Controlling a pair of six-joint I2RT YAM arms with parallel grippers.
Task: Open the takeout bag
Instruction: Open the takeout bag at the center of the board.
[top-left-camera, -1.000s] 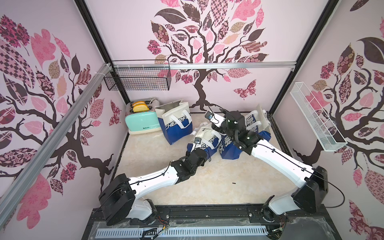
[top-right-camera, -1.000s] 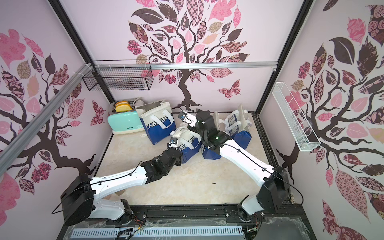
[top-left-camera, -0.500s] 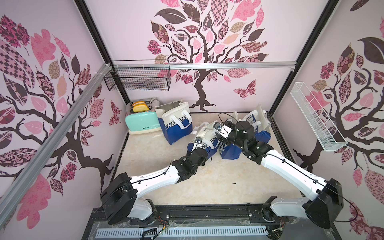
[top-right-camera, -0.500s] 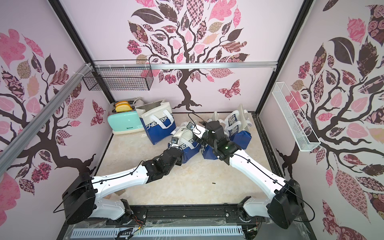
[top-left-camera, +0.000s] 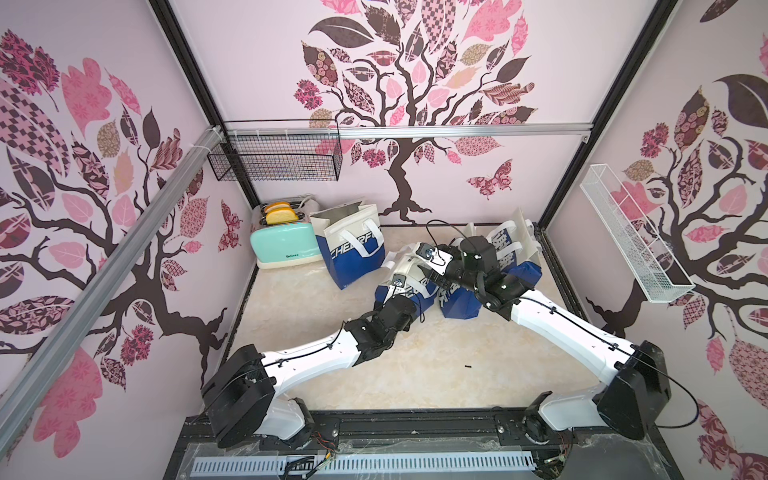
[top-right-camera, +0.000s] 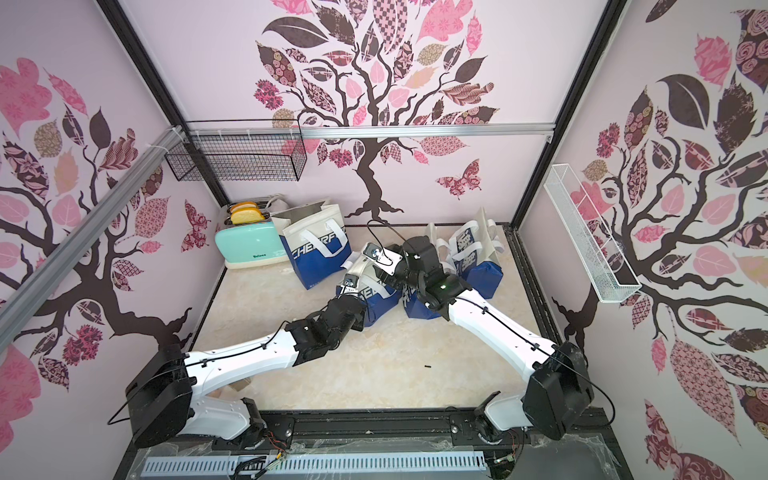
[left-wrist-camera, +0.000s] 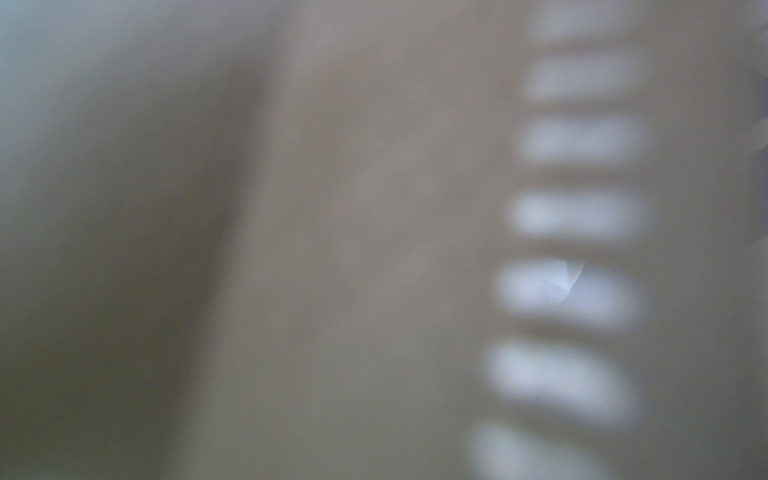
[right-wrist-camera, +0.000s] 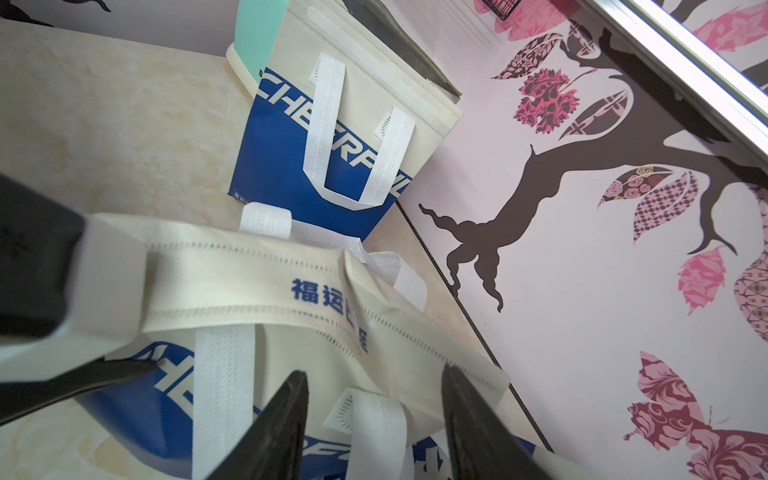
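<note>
Mid-table, the bag (right-wrist-camera: 257, 270), printed "福运" and partly "CHE", has its rim pinched in the clenched left gripper (right-wrist-camera: 139, 332). The right gripper (right-wrist-camera: 374, 374) stands spread astride a handle (right-wrist-camera: 374, 428). The other bag (right-wrist-camera: 291, 166) behind reads "CHEERFUL".

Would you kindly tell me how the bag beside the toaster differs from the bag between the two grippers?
The standing bag, beside the toaster, is upright with its mouth gaping; the middle bag leans, its cream rim folded flat. The standing bag is untouched; the middle bag's rim is pinched by the left gripper, with the right gripper open astride it. Both are cream-and-blue with white handles.
</note>
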